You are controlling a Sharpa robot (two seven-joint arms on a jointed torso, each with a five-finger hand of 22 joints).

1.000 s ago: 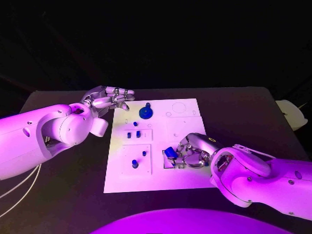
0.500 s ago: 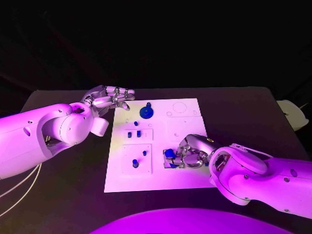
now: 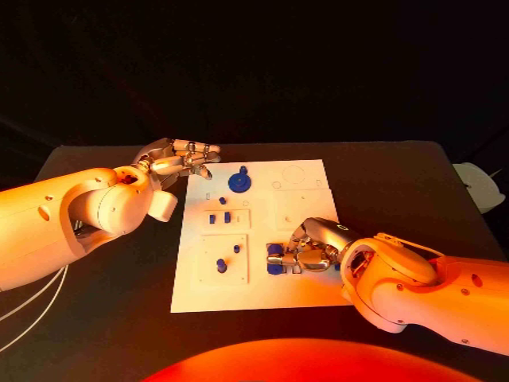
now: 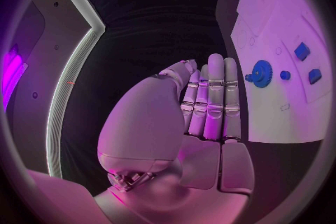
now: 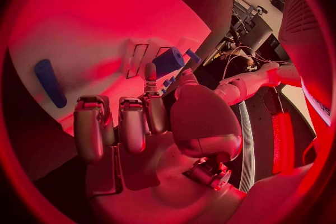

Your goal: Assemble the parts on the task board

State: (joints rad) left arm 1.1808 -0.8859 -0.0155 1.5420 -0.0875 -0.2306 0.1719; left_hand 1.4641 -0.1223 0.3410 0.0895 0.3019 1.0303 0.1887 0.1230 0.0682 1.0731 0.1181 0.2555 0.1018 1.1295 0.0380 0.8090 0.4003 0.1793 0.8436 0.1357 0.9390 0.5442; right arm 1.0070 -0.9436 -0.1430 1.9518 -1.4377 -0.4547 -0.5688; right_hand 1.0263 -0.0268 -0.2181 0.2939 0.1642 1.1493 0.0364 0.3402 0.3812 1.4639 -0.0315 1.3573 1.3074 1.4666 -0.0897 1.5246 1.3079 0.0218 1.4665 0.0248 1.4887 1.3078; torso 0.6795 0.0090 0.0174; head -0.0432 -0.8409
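the white rectangular task board (image 3: 289,290) lies in the middle of the black table (image 3: 415,179). the right hand (image 3: 306,253) is held above the near right part of the board, beside a small recess there. a small blue block-shaped part (image 3: 277,259) is seen at its fingertips; in the right wrist view the same blue piece (image 5: 168,61) seems to be pinched between the thumb and a finger, while the other fingers are curled, but the contact itself is partly hidden.

the left hand (image 3: 180,159) is held at the far left corner of the board, with its fingers (image 4: 213,101) kept straight and close together and nothing inside them; whether the edge of the board is touched cannot be told.

other blue parts are already on the board: a round blue gear-like part (image 3: 239,183) at the far side, two small blue pegs (image 3: 219,217) in a square recess, and a blue oval piece (image 3: 221,265) in the nearer left recess.

the step in hand is judged to be the seating of the blue block into the recess near the right hand. to do it well, the part should be aligned with the edges of the recess first, then lowered straight and pressed gently. the grip should be released only when the part sits flat. the board should be kept steady, so that the parts already placed are not disturbed.
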